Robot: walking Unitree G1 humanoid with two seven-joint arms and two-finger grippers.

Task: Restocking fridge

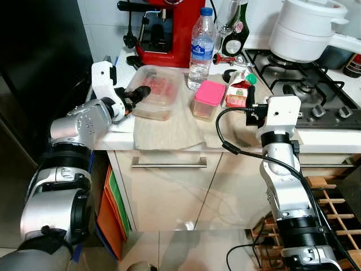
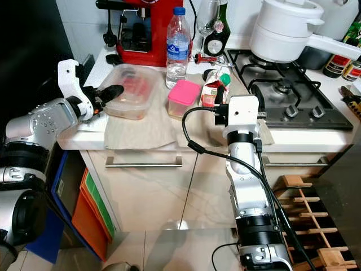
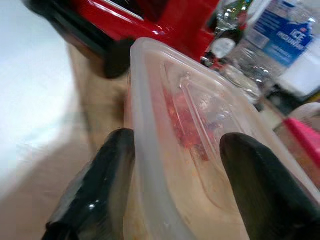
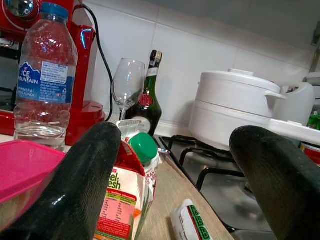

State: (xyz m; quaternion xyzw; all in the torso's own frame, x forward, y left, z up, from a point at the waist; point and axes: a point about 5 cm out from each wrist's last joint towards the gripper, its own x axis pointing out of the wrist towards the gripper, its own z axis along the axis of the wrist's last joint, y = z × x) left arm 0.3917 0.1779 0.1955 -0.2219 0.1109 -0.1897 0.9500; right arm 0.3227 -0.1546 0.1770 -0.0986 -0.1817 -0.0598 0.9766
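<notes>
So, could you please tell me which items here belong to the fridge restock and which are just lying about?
For the fridge:
clear food tub, straddled by the open left pincer
pink-lidded tub
carton
water bottle

Lying about:
red coffee machine
white pot
wine glass

a home kitchen; a pale counter (image 1: 169, 132) runs along a white tiled wall, with a gas hob (image 1: 307, 93) set into it and a white lidded pot (image 1: 307, 28) on a burner; a red coffee machine (image 1: 169, 28), a wine glass (image 4: 127, 82), a dark bottle (image 4: 146, 95) and a water bottle (image 1: 201, 48) stand at the back; below are cream cupboard doors with a steel bar handle (image 1: 169, 164), and a wooden wine rack (image 1: 333, 206) beside them.
</notes>
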